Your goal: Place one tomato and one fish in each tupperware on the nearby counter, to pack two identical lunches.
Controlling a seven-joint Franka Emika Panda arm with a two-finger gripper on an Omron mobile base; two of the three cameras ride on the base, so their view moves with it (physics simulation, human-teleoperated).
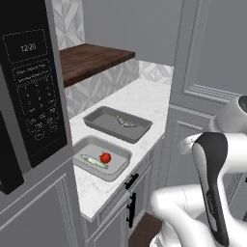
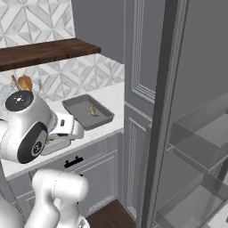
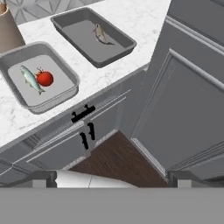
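Two grey tupperware trays lie on the white counter [image 1: 144,99]. The near tupperware [image 1: 89,141] [image 3: 57,89] holds a red tomato [image 1: 105,157] [image 3: 44,78] and a silvery fish [image 1: 93,161] [image 3: 31,79] side by side. The far tupperware [image 1: 103,120] [image 2: 80,109] [image 3: 87,41] holds a single fish [image 1: 125,121] [image 2: 92,110] [image 3: 101,34]. My gripper [image 3: 112,178] is open with nothing between its fingertips. It hangs back from the counter, above the wooden floor in front of the cabinets, looking down at both trays.
A black microwave [image 1: 29,87] stands at the left, a dark wooden shelf [image 1: 91,58] above the counter. A tall grey cabinet [image 1: 202,72] bounds the counter's right end. A utensil holder [image 2: 22,84] sits at the back. Lower cabinets carry black handles [image 3: 83,113].
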